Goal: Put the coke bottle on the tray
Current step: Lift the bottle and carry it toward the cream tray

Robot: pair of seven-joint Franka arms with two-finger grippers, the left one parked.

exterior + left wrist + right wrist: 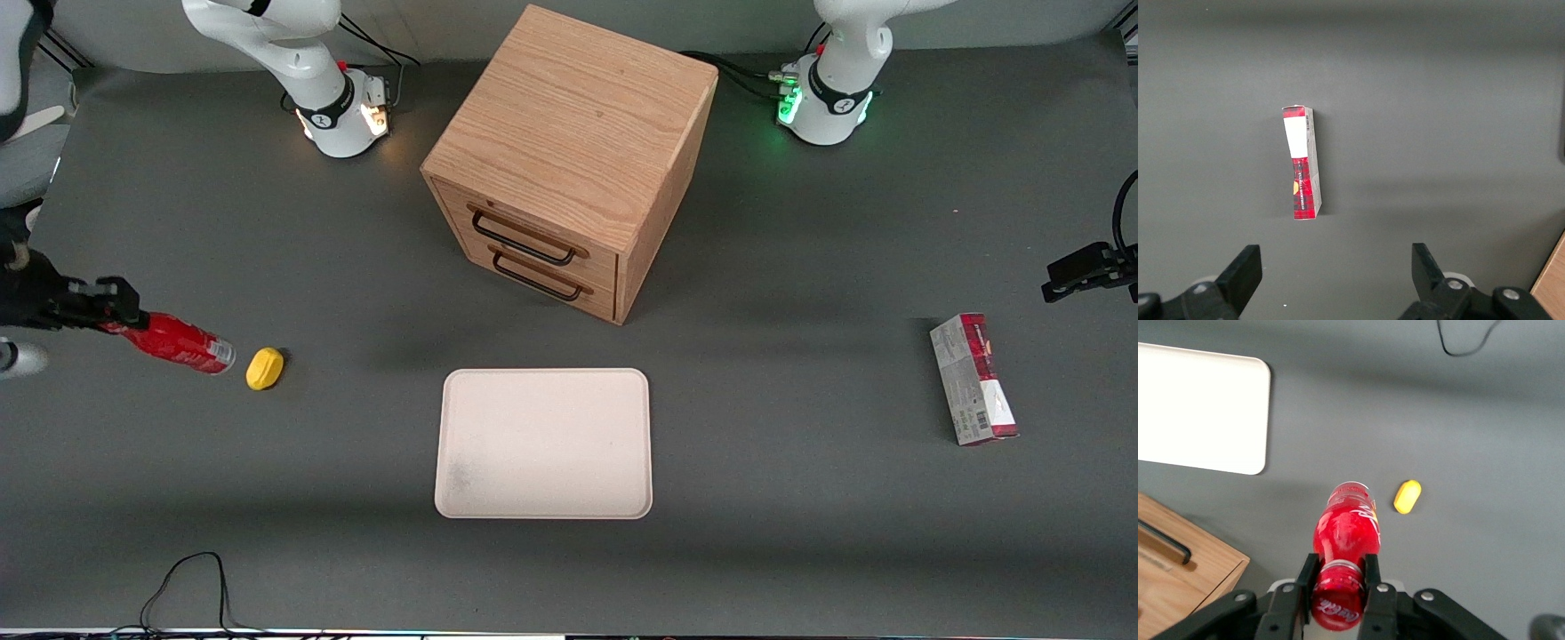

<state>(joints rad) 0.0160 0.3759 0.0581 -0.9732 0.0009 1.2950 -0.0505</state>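
1. Soft overhead light falls evenly; the grey bench (800, 533) looks dim.
2. A faint shadow spreads beside the wooden cabinet (569, 160).
3. The tray (1198, 407) glares near white.
4. The jaws, at the working arm's end, grip the glinting coke bottle (1346, 527) and look sharp.

Red coke bottle (180, 343) in tool (114, 305), apparently off empty tray (543, 442).

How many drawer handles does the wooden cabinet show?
2. Both on the cabinet front: upper handle, lower handle just below. The gripper, toward the working arm's end, holds the coke bottle near the cap.
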